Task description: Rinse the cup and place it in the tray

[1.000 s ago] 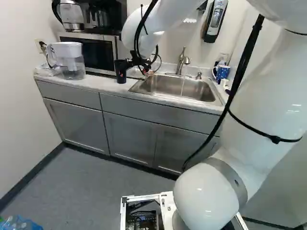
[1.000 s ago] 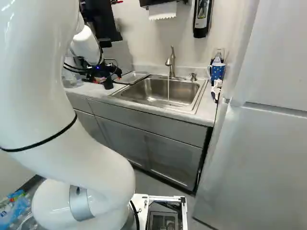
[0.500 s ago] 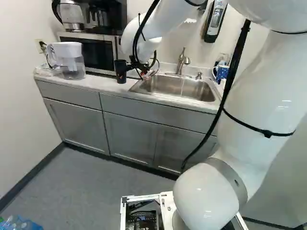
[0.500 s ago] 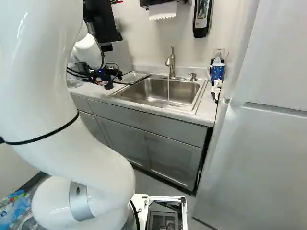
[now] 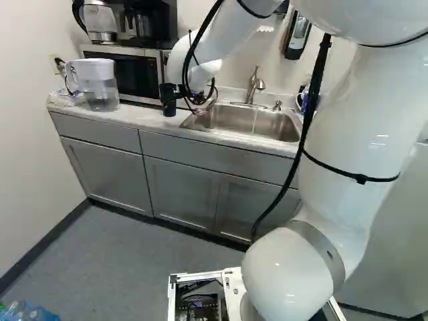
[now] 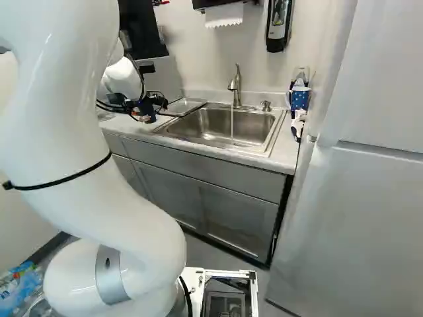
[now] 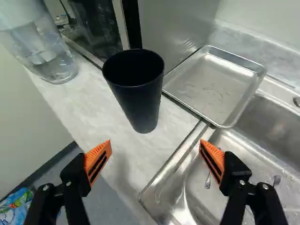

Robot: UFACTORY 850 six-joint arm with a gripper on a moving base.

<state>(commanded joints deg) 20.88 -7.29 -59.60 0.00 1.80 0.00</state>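
Note:
In the left base view my gripper (image 5: 200, 104) hangs over the counter by the sink's left end, close to the black cup (image 5: 168, 100). In the wrist view the gripper (image 7: 155, 145) stands open, its orange-padded fingers wide apart with nothing between them. The upright, empty-looking cup (image 7: 138, 96) is on the counter ahead of them, not touched. Beyond the cup and to its side lies the metal tray (image 7: 211, 86), bare, partly over the sink's edge. Water runs from the faucet (image 6: 234, 84) into the sink (image 6: 218, 125).
A water pitcher (image 5: 100, 83) and a microwave (image 5: 137, 73) stand on the counter (image 7: 86, 110) near the cup. A blue mug (image 6: 299, 99) stands beyond the sink's other end. A fridge (image 6: 357, 198) rises at the right of the right base view.
My arm has swung leftward at its upper part in the left base view, and the gripper has shifted slightly by the cup. The base, cup and tray have stayed put.

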